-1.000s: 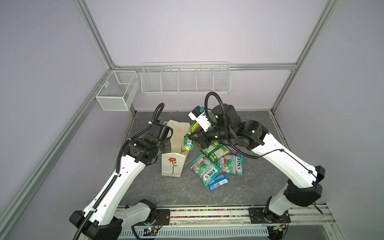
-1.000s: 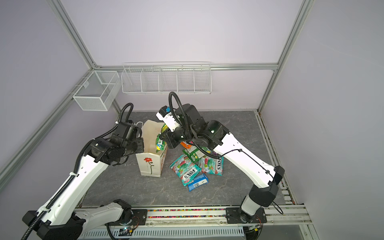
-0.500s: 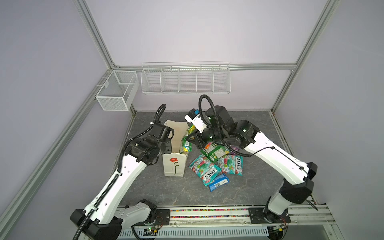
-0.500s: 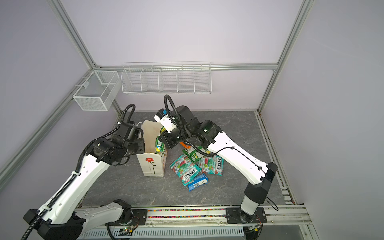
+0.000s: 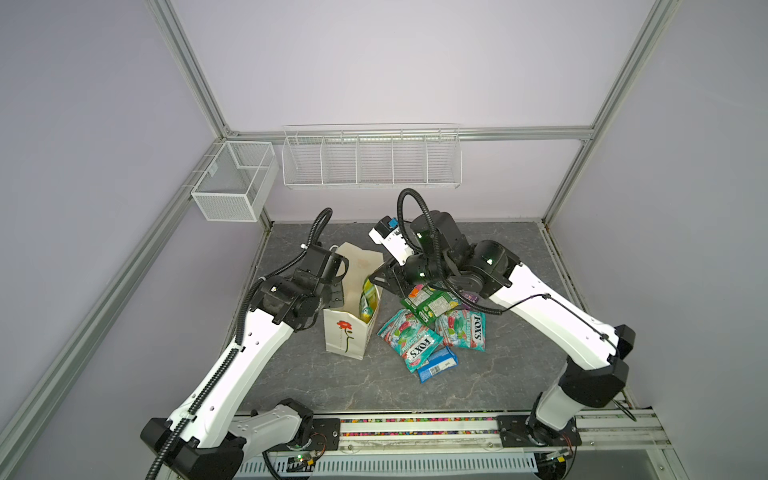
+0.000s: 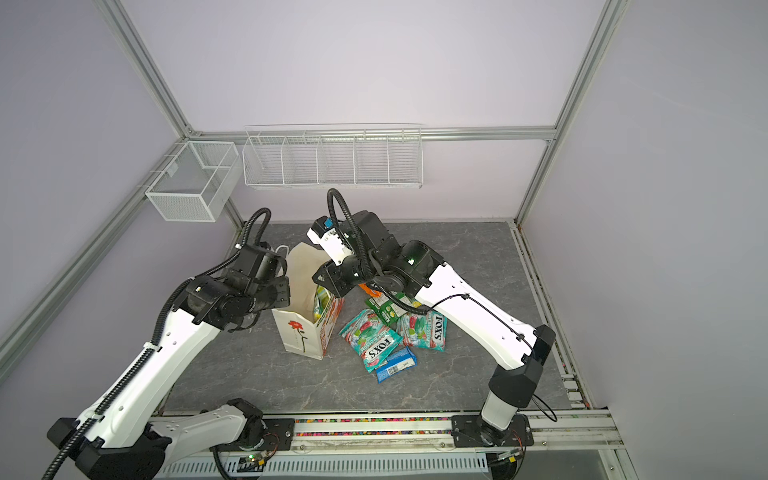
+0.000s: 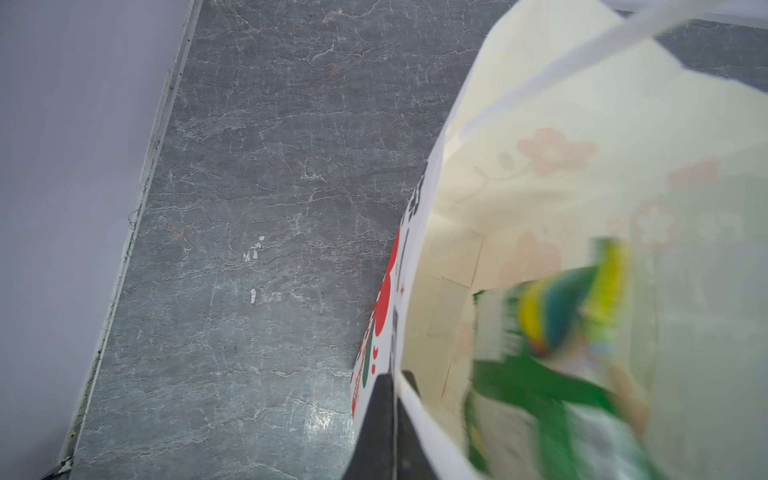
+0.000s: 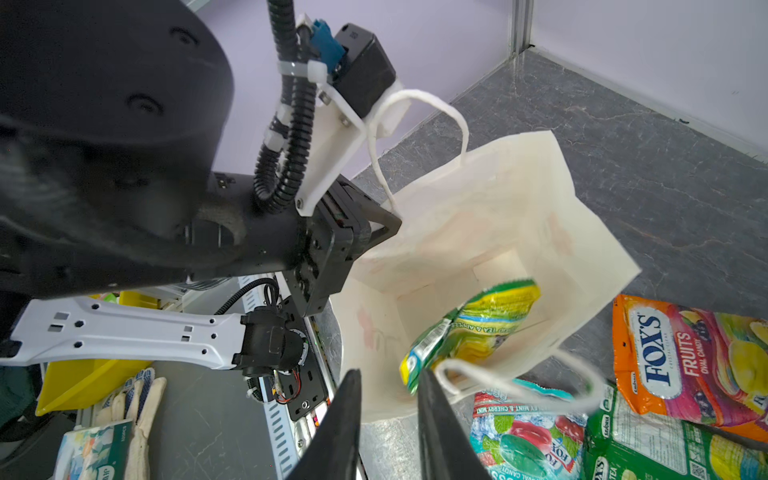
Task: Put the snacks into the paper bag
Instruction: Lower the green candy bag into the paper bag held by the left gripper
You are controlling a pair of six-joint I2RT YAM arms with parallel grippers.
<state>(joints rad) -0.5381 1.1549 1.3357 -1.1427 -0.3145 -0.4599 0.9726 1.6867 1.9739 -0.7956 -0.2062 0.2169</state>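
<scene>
The white paper bag [image 5: 347, 332] [image 6: 297, 332] stands open on the grey table. My left gripper [image 7: 397, 376] is shut on its rim [image 7: 419, 266], holding the mouth open. My right gripper [image 8: 388, 374] hovers at the bag's other edge, open, with nothing between its fingers. A green-yellow snack packet [image 8: 478, 324] [image 7: 561, 332] [image 5: 368, 301] lies tilted inside the bag. Right of the bag lie two teal FOX'S packets [image 5: 411, 343] [image 5: 463, 330], a green packet [image 5: 430, 305], a blue bar [image 5: 436, 363], a purple packet [image 5: 469, 296] and an orange FOX'S packet [image 8: 685, 365].
A white wire basket [image 5: 370, 160] hangs on the back wall and a white mesh box [image 5: 232, 187] on the left frame. The left wall runs close beside the bag. The bag's cord handles [image 8: 415, 124] stick up by both grippers.
My right gripper has opened and let go of the green-yellow packet, which now sits lower in the bag. The left gripper keeps its hold on the rim.
</scene>
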